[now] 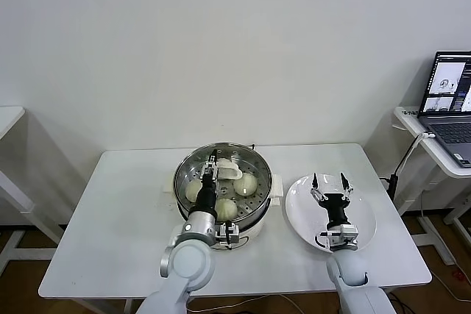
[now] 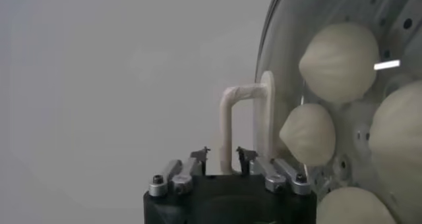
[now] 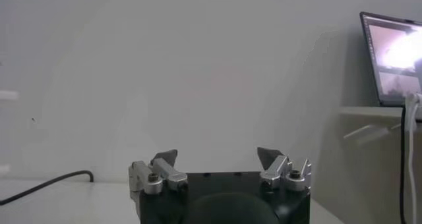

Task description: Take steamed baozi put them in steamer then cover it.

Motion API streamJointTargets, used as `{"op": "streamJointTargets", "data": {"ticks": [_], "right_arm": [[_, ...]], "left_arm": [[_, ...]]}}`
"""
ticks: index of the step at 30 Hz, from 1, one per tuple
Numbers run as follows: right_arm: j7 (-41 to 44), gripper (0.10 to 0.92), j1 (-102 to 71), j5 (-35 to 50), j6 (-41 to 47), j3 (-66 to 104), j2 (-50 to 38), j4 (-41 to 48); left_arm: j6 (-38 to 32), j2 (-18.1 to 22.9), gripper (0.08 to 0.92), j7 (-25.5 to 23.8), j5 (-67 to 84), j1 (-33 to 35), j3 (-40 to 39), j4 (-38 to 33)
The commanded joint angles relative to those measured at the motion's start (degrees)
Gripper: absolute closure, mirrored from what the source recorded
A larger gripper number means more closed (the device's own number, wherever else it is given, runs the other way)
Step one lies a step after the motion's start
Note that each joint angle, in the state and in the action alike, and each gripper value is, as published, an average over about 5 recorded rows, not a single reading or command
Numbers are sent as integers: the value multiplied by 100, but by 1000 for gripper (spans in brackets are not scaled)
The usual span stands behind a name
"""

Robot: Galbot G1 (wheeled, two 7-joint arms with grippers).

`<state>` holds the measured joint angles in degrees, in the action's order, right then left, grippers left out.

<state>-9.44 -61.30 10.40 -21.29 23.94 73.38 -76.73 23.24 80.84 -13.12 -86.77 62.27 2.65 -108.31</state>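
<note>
Baozi [image 1: 244, 183] lie inside the steamer [image 1: 263, 207] under the glass cover [image 1: 259, 162], whose white handle [image 2: 232, 123] stands between the left gripper's [image 2: 223, 154] parted jaws, seemingly untouched. Right gripper [image 1: 330, 179], jaws wide, hovers over the white plate [image 1: 366, 215] beside the steamer.

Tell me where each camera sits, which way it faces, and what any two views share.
Head: on the head, looking down at the table; both arms show.
Left wrist: behind the left gripper, facing the cover, baozi beneath the glass.
Right wrist: behind the open right gripper, facing the wall and laptop.
Shared: head and left wrist both show the cover's white handle on the steamer.
</note>
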Motion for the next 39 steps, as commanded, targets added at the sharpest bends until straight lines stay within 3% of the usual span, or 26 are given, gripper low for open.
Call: {"op": "streamJointTargets", "data": {"ticks": [1, 10, 15, 19, 22, 30, 39], "right_arm": [[-8, 203, 7, 2, 16, -10, 0, -26], [-203, 203, -74, 96, 487, -69, -104, -327], [-310, 203, -313, 477, 960, -84, -235, -749], [-120, 203, -574, 823, 923, -8, -291, -1051], [-40, 203, -737, 951, 869, 39, -316, -1207], [-32, 203, -1045, 1060, 864, 128, -340, -1409], [15, 203, -1295, 1011, 875, 163, -315, -1553]], "left_arm": [[24, -399, 408, -112, 414, 320, -76, -964], [9, -1326, 203, -157, 1979, 999, 418, -2232], [-351, -1668, 178, 505, 3888, 1677, 1652, -2604], [-1223, -1363, 177, 1582, 6133, 1892, 2969, -2090], [-2073, -1209, 177, 1962, 7457, 1870, 3615, -1398], [-3456, -997, 177, 1330, 8962, 1923, 4241, 44], [-3802, -883, 177, 1044, 9026, 2028, 4096, 356]]}}
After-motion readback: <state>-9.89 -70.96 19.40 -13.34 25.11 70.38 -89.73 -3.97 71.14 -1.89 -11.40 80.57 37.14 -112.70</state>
